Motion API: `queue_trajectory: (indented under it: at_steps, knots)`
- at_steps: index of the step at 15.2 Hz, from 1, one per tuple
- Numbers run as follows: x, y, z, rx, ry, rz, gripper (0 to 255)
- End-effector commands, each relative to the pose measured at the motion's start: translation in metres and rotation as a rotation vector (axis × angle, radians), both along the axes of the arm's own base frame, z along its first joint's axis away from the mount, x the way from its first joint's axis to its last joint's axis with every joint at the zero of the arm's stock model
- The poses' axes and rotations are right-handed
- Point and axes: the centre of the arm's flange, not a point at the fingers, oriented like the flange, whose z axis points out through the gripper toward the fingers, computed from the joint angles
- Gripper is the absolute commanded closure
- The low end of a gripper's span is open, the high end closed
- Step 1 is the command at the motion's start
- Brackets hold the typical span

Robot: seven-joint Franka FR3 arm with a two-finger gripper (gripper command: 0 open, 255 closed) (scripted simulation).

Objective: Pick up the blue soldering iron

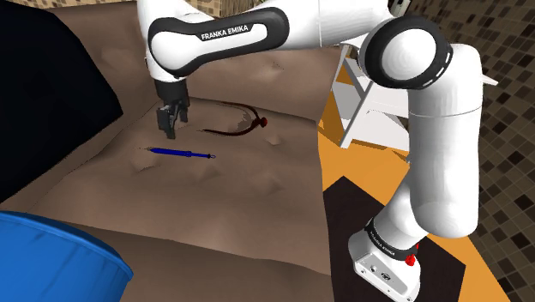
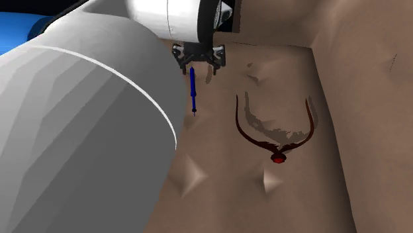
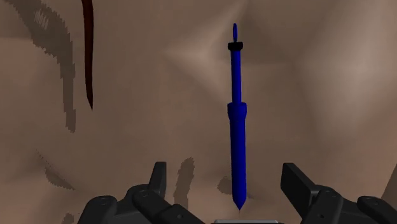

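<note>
Blue soldering iron (image 3: 237,146) lies flat on the brown tufted cushion (image 1: 249,197), beneath the spread tool (image 1: 171,127); approach step: you must next lower it astride the handle, then close

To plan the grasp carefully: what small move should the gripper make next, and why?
Probably descend straight down. The open gripper hovers over the blue soldering iron, whose thicker end lies between its fingers, untouched, on the brown cushion.

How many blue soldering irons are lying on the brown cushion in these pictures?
1. The blue soldering iron lies flat on the brown cushion, under the open gripper, apart from a dark red curved cord. More could be hidden behind the arm.
</note>
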Motion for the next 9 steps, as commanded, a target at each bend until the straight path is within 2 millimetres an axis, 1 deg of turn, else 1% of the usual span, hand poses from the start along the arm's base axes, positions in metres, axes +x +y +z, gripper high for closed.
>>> queue_trajectory:
  at_steps: [1, 3, 4, 9]
  knots:
    - [0.007, 0.026, -0.011, -0.001, 0.004, 0.045, 0]
    - [0.014, 0.049, -0.023, -0.002, 0.008, 0.089, 0]
    - [0.016, 0.057, -0.026, -0.002, 0.009, 0.103, 0]
    - [0.016, 0.057, -0.053, -0.002, 0.009, 0.103, 0]
